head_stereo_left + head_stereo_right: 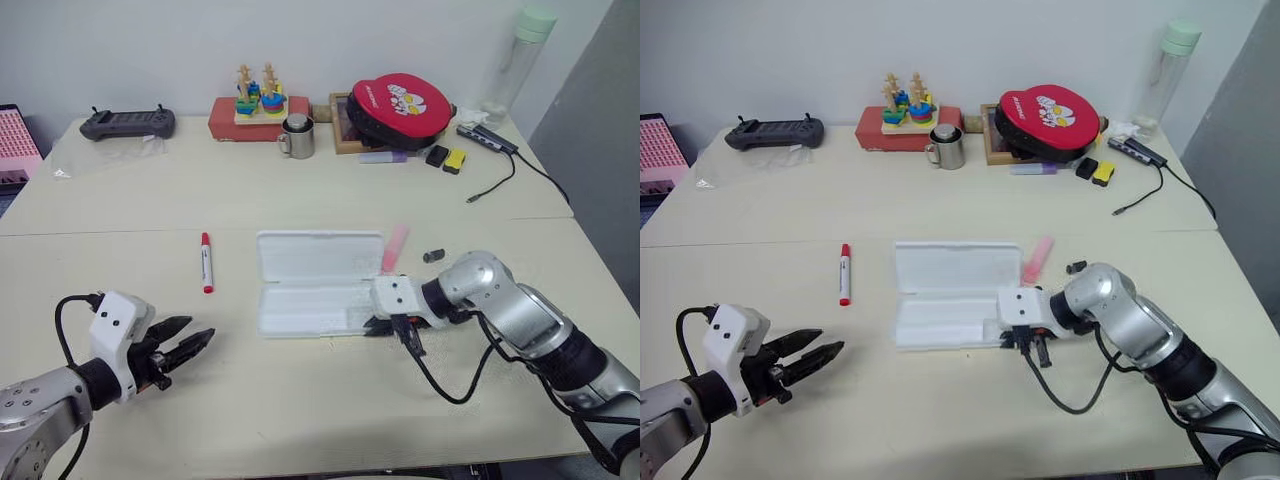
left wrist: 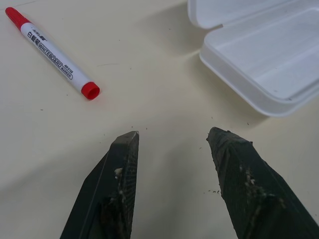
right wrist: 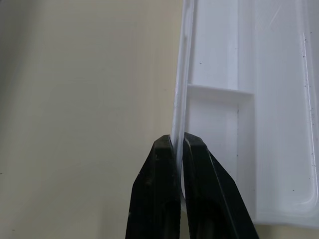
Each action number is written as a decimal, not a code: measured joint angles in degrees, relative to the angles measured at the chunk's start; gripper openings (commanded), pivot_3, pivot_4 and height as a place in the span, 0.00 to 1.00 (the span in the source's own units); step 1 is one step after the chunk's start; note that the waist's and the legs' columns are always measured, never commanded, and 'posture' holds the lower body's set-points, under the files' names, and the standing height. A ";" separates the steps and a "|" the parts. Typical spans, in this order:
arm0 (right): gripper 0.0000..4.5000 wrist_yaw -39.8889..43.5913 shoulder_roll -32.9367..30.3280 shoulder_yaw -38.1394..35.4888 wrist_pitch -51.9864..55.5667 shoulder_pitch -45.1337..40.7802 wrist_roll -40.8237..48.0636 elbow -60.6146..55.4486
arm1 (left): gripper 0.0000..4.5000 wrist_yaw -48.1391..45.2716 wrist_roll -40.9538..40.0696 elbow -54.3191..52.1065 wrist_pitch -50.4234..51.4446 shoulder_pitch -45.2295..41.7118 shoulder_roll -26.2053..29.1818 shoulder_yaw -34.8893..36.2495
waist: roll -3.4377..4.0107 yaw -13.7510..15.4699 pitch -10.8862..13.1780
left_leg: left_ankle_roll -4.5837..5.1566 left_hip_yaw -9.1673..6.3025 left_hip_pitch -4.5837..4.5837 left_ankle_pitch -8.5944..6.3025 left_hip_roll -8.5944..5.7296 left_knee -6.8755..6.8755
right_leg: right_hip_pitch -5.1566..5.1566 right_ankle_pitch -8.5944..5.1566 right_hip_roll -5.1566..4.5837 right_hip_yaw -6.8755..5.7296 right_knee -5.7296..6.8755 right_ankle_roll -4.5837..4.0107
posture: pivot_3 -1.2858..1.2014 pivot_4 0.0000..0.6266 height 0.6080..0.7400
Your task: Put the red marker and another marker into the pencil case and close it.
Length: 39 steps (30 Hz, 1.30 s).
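The pencil case [image 1: 300,300] lies open and empty in the middle of the table, its lid flat on the far side. My right gripper [image 1: 379,325] is at the tray's right end, shut on the tray's thin white side wall [image 3: 180,99]. The red marker [image 1: 206,262] lies on the table left of the case, with nothing touching it. A chunky pink highlighter [image 1: 394,248] rests against the lid's right edge. My left gripper [image 1: 200,330] hovers open near the front left, pointing toward the case, with nothing between its fingers [image 2: 124,164].
A small dark cap-like piece [image 1: 433,256] lies right of the highlighter. At the back stand a round red case [image 1: 400,108], a purple marker [image 1: 382,157], a steel mug [image 1: 297,137], a stacking toy [image 1: 258,100], a black controller [image 1: 128,123], a bottle [image 1: 520,60] and a cable [image 1: 500,178].
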 measured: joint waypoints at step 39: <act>1.00 -0.52 -2.61 -7.41 8.73 3.95 13.69 -10.32 | 0.53 -7.09 1.92 7.32 1.10 -6.98 6.35 -5.12 | -0.01 0.17 -0.01 | 0.00 -0.02 -0.03 0.00 -0.01 0.00 | 0.00 0.02 -0.01 -0.01 -0.02 0.01 | 0.52 0.24 1.00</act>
